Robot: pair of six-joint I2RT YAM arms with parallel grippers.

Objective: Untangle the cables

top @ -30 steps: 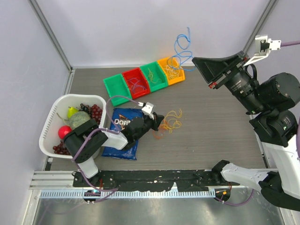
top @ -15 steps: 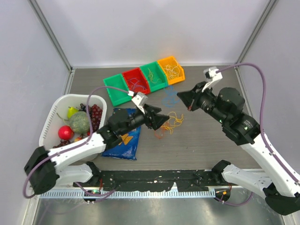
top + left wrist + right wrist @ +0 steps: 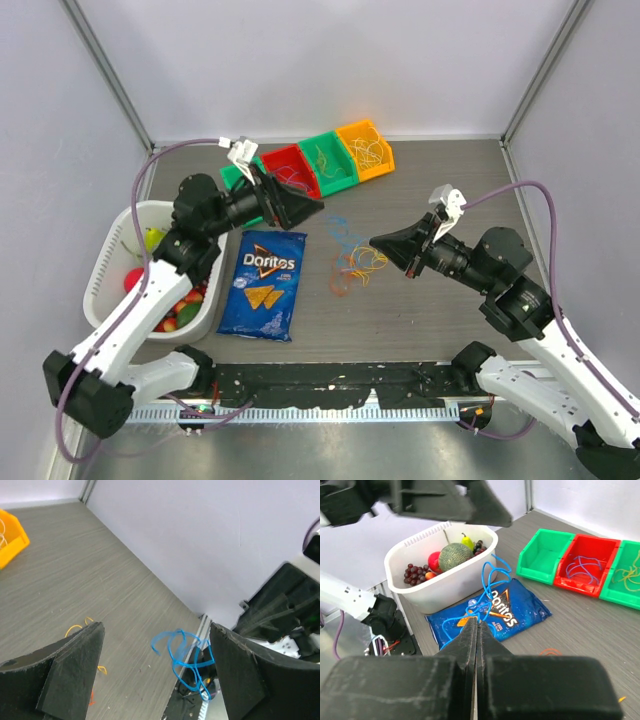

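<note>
1. Since a second ago the left arm has swung from the middle of the surface up to the upper left, and its pincer has gone from shut to wide open. The right arm has dropped from the upper right to right of centre, and the blue cable has come down with it.
2. Far left, a white basket (image 3: 112, 262) of fruit sits on the surface (image 3: 450, 310).
3. The left pincer (image 3: 308, 207) hangs in the air in front of the bins. Its fingers are spread wide with nothing between them.
4. Below it a blue Doritos bag (image 3: 262, 285) lies flat, just beside the basket.
5. Along the upper middle runs a slanted row of bins: a green bin (image 3: 236, 180) partly hidden by the left arm, a red bin (image 3: 290, 165), a second green bin (image 3: 328, 160) and an orange bin (image 3: 365, 147). Thin loops (image 3: 582, 566) lie in the last three.
6. At the centre the orange and yellow cables (image 3: 362, 262) lie loose on the surface, clear of both pincers.
7. The blue cable (image 3: 190, 664) rises in loops from the tip of the right pincer (image 3: 374, 241). That pincer is fully closed and seems to pinch one end of the cable, though the contact itself is too fine to see.
</note>
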